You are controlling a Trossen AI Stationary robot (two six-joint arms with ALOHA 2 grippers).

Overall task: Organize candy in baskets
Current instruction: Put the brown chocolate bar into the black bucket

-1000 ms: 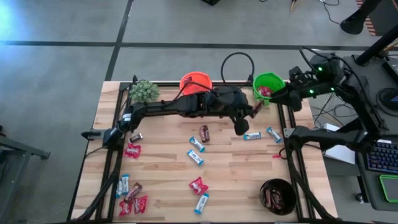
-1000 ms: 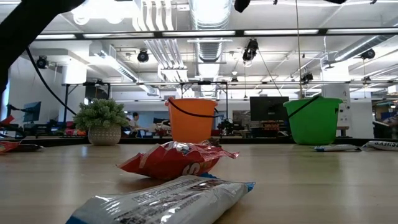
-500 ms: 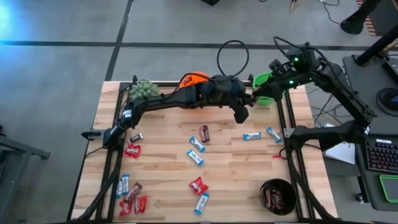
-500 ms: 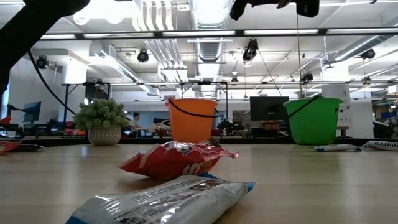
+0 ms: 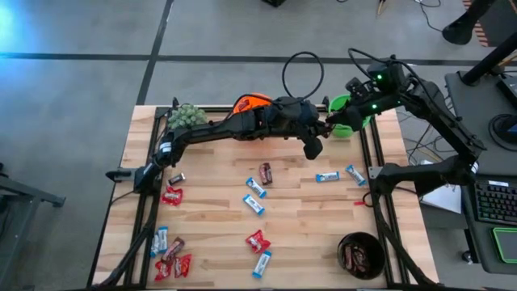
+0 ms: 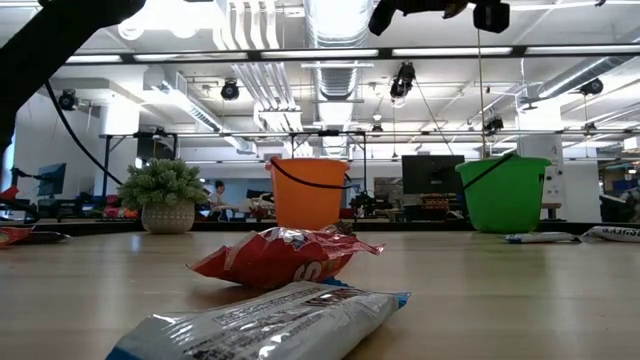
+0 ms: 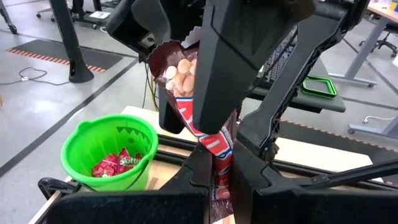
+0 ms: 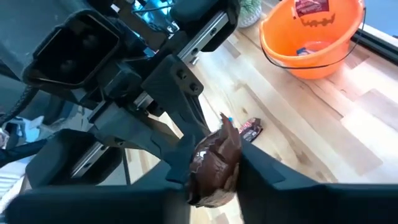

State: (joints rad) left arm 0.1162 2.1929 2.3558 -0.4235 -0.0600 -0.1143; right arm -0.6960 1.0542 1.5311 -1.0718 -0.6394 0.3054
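A candy bar (image 7: 211, 140) in a brown and red wrapper is held in the air between the orange basket (image 5: 252, 103) and the green basket (image 5: 343, 105). My left gripper (image 7: 214, 177) is shut on one end of it, and my right gripper (image 8: 214, 171) is shut on the other end. In the high view the left gripper (image 5: 313, 145) and the right gripper (image 5: 333, 125) meet tip to tip. Red candy lies in the green basket (image 7: 112, 152). Several loose candy bars (image 5: 254, 202) lie flat on the table. The black basket (image 5: 360, 255) stands at the near right. My left gripper pinches the bar's red-and-white end (image 7: 217, 163) between its two fingers. The bar sticks out past the fingertips toward the right gripper, lifted clear of the table. My right gripper pinches the bar's crumpled brown end (image 8: 214, 155) between its two fingers, coming from the table's right side and facing the left gripper. The bar hangs in the air above the table.
A fuzzy green plant (image 5: 184, 118) stands at the far left, and the orange basket (image 8: 311, 31) holds a few candies. Loose candy is clustered at the near left (image 5: 171, 259) and lies near the right edge (image 5: 355, 174). Black frame rails run along the table's sides.
My right gripper has swung from above the green basket toward the table's left, up to the left gripper and the bar it holds. My left arm has shifted slightly toward the far edge, so that it now hides most of the orange basket in the high view.
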